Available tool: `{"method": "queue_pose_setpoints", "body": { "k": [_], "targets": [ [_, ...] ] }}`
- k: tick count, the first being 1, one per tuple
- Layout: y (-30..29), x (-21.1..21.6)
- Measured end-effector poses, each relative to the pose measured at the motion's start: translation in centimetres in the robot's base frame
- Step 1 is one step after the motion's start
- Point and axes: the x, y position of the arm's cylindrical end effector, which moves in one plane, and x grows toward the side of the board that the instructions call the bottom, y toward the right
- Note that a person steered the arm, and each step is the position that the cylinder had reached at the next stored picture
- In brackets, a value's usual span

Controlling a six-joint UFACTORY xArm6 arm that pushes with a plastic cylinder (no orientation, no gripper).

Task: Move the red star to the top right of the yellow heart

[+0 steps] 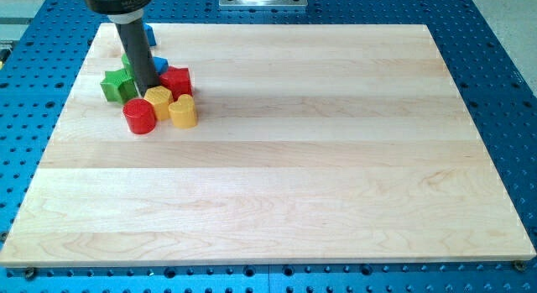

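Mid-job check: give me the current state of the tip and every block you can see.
my tip: down among the cluster, beside the red star
red star: touching yellow hexagon
yellow heart: flat, below the star
yellow hexagon: beside heart
red cylinder: upright
green block: flat
blue block: partly hidden

My tip point(148, 86) sits among clustered blocks beside the red star point(177, 80).

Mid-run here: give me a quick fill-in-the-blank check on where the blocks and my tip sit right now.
1. All the blocks are clustered near the board's top ____ corner in the view.
2. The red star lies to the upper ____ of the yellow heart.
3. My tip touches down just left of the ____ star.
4. The red cylinder sits just below the ____ star.

Missing words: left; left; red; green
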Motion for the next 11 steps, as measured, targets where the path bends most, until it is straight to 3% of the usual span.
{"method": "queue_pose_setpoints", "body": {
  "k": [3,5,7,8,9,11],
  "targets": [
    [5.8,-0.4],
    [1.5,-2.3],
    [12.5,-2.8],
    [11.1,-6.1],
    [5.1,-7.9],
    [0.0,-1.4]
  ]
}}
